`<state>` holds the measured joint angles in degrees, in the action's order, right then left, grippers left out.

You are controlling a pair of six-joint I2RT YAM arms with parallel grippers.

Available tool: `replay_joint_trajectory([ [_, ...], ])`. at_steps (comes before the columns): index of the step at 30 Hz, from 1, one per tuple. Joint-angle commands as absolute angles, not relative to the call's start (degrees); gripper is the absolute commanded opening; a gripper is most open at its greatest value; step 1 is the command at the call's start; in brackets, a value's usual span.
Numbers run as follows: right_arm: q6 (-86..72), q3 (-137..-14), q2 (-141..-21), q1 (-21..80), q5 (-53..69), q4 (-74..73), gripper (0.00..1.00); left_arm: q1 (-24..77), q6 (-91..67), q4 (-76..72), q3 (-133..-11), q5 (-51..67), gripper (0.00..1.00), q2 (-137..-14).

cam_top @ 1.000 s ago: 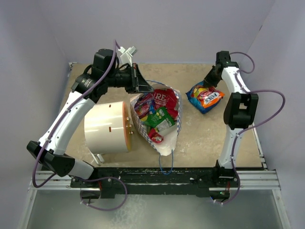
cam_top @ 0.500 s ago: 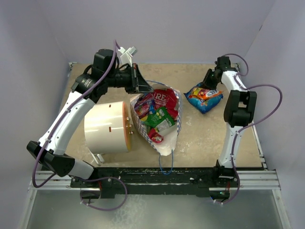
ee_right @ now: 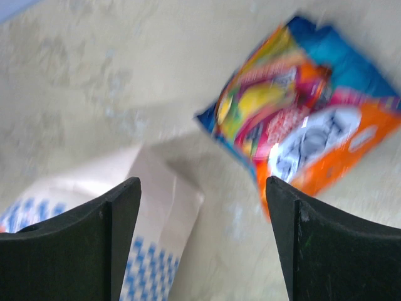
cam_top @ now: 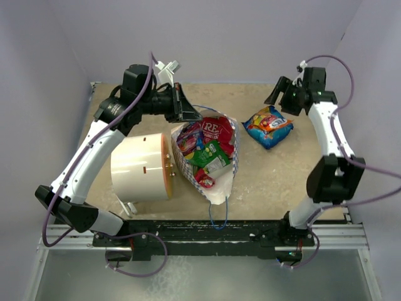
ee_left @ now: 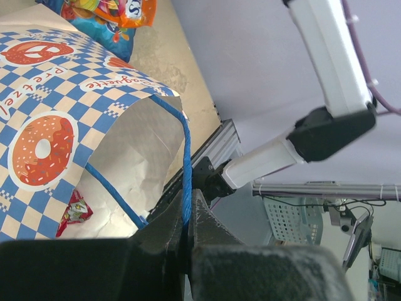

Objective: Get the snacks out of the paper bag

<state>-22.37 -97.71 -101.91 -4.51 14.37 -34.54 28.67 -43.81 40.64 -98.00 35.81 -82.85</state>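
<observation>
Pinching the blue cord, the left jaws are clenched so the paper bag is kept open; snacks are lodged inside. One packet is seen on the surface below the spread, empty right jaws.

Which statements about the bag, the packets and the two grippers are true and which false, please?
1. The left gripper is shut on the blue cord handle of the paper bag. True.
2. The blue-and-orange packet lies inside the paper bag. False: it lies on the table, right of the bag and apart from it.
3. The right gripper is open and holds nothing. True.
4. The paper bag is empty. False: a red packet and a green packet show in its mouth.
</observation>
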Motion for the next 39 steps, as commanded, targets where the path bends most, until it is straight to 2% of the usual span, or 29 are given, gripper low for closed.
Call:
replay_joint_trajectory([
  [1, -26.8, -79.8, -87.4, -2.4, 24.2, -30.1, 0.83, 28.9, -43.6, 37.4, -97.9, 36.8, 0.00, -80.7],
  [7, -34.3, -64.2, -69.8, 9.0, 24.6, -26.9, 0.85, 27.8, -43.1, 36.2, -99.7, 38.4, 0.00, -82.4],
  [10, -37.1, -62.0, -63.5, 13.6, 22.5, -27.4, 0.85, 27.5, -43.8, 35.0, -99.4, 39.6, 0.00, -83.0],
  [14, -36.3, -64.5, -58.9, 14.0, 21.3, -30.7, 0.85, 27.0, -45.5, 33.2, -97.0, 39.4, 0.00, -82.5],
  [19, -30.3, -70.4, -56.7, 19.0, 22.2, -28.2, 0.84, 26.3, -46.7, 31.2, -95.8, 39.7, 0.00, -82.2],
  [26, -25.9, -73.6, -57.5, 32.9, 18.8, -26.6, 0.83, 26.2, -46.5, 30.8, -96.9, 40.7, 0.00, -82.5],
  [33, -23.8, -71.5, -62.4, 51.3, 4.8, -19.9, 0.83, 26.2, -46.2, 30.9, -97.0, 42.0, 0.00, -82.0],
  [39, -17.9, -68.9, -66.3, 59.4, -16.4, -13.5, 0.80, 26.2, -46.5, 30.7, -97.0, 42.5, 0.00, -81.8],
])
